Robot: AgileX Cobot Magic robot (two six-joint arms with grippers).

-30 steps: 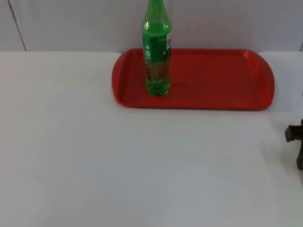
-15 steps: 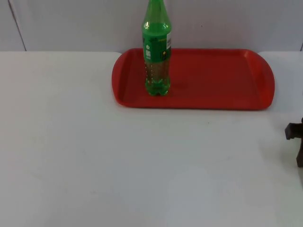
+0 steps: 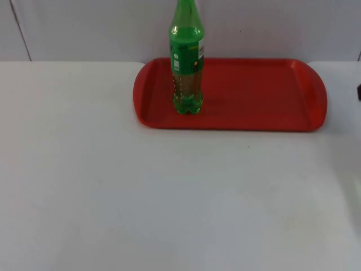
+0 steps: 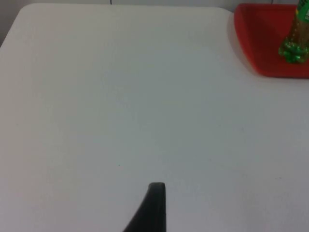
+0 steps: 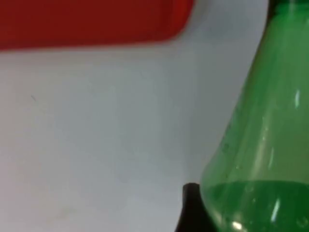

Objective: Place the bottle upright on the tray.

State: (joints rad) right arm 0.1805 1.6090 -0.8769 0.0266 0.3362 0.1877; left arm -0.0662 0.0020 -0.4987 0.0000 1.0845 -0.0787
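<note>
We see the bottle (image 3: 186,62) standing upright on the red tray (image 3: 254,96), its long axis vertical, cap end up and base flat on the tray floor. It stands at the tray's 9 o'clock end, and the tray lies toward 12 o'clock on the white desk (image 3: 141,192). The bottle's green label (image 3: 188,55) has a white panel and a yellow patch, and we cannot read its writing.

The left hand (image 4: 153,208) hangs over bare desk, well apart from the tray, and we cannot tell how it is set.

The right hand (image 5: 193,210) is at a second green bottle (image 5: 260,145) whose neck points away from it. It grips that bottle.
</note>
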